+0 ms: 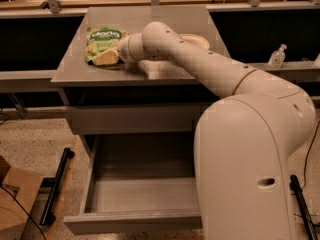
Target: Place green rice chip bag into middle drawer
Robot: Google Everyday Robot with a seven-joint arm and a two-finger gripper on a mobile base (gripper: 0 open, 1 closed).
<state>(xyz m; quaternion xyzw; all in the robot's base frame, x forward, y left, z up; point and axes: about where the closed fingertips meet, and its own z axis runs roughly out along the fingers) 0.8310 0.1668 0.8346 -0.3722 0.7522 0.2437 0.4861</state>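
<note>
The green rice chip bag lies flat on the grey cabinet top, at its left side. My gripper is down on the near edge of the bag, touching it, with my pale arm reaching in from the right. The middle drawer is pulled out below, a grey tray with low walls and nothing in it. My arm's base covers the drawer's right part.
A white bowl sits on the cabinet top behind my arm, partly hidden. A shut grey drawer front is above the open drawer. A clear pump bottle stands on the right ledge. A cardboard box and a black bar lie on the floor at left.
</note>
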